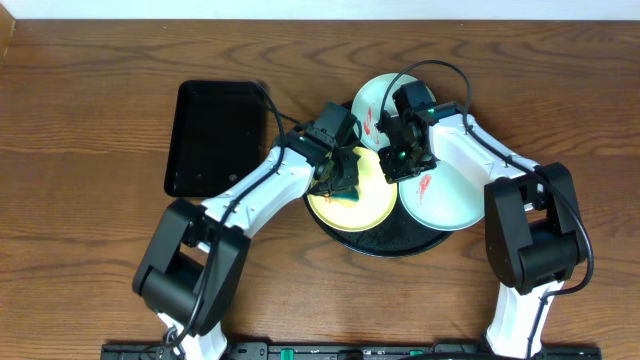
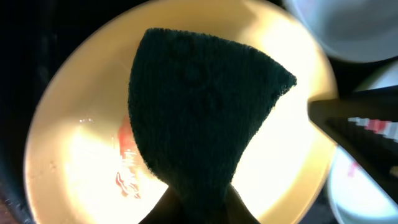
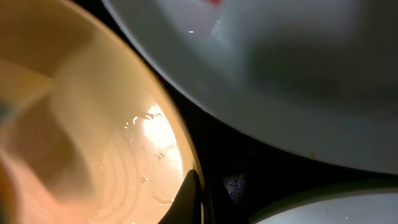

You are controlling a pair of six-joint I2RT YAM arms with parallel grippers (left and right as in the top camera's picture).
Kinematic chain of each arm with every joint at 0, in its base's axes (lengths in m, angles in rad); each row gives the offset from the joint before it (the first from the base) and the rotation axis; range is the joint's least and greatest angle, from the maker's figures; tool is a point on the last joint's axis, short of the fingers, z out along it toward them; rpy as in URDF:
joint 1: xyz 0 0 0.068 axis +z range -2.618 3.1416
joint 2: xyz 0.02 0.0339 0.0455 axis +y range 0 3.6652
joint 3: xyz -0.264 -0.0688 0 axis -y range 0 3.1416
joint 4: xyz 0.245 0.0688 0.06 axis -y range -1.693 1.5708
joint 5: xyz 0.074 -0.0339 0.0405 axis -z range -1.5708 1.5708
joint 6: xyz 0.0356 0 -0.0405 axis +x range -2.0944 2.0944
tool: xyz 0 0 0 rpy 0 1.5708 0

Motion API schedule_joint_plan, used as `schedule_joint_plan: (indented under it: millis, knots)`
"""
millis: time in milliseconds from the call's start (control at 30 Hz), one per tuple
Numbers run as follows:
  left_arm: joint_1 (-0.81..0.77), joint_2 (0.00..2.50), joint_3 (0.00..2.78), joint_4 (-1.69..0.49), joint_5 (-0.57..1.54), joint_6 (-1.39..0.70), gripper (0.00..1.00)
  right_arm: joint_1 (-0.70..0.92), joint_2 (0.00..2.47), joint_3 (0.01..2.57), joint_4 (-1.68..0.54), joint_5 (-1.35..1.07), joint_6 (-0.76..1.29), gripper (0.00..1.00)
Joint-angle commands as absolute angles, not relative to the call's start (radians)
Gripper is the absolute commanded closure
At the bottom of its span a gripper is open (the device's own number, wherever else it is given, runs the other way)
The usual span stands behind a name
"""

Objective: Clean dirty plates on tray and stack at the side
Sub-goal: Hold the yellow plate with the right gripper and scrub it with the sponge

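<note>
The round black tray [image 1: 400, 243] holds three plates. The pale yellow plate [image 1: 372, 208] lies at its left and has a red smear [image 2: 127, 180]. My left gripper [image 1: 340, 178] is shut on a dark green scrub cloth [image 2: 199, 106] and presses it onto the yellow plate [image 2: 292, 168]. My right gripper [image 1: 400, 160] is at the yellow plate's right rim [image 3: 180, 149], one finger [image 3: 189, 199] on the rim's inner side. One mint plate [image 1: 375, 100] with red smears lies at the back. The other mint plate [image 1: 450, 200] lies to the right, also smeared red.
A smaller rectangular black tray [image 1: 215, 135] stands on the wooden table to the left of the round tray. In the right wrist view, a strip of black tray [image 3: 249, 162] shows between the yellow plate and the two mint plates [image 3: 280, 74].
</note>
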State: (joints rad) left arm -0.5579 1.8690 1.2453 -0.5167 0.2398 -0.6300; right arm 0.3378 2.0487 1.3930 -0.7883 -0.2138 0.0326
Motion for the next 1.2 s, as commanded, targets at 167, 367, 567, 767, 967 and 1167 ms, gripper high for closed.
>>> schedule_joint_plan:
  millis: [167, 367, 567, 767, 967, 1167]
  knots:
    - [-0.551, 1.885, 1.227, -0.469, 0.230, -0.697, 0.92, 0.340, 2.069, 1.391, -0.778, -0.181, 0.312, 0.99]
    - [-0.551, 1.885, 1.190, -0.467, 0.097, -0.873, 0.93, 0.340, 2.069, 1.391, -0.778, -0.181, 0.381, 0.99]
    - [-0.551, 1.891, 1.177, -0.439, 0.055, -0.873, 0.92, 0.340, 2.069, 1.391, -0.780, -0.181, 0.381, 0.99]
    - [-0.553, 1.905, 1.175, -0.397, 0.055, -0.869, 0.91, 0.340, 2.069, 1.391, -0.781, -0.181, 0.381, 0.99]
    - [-0.553, 1.971, 1.169, -0.406, 0.035, -0.843, 0.92, 0.340, 2.069, 1.391, -0.784, -0.181, 0.381, 0.99]
    - [-0.552, 2.002, 1.169, -0.432, -0.050, -0.715, 0.91, 0.340, 2.069, 1.391, -0.786, -0.181, 0.377, 0.99]
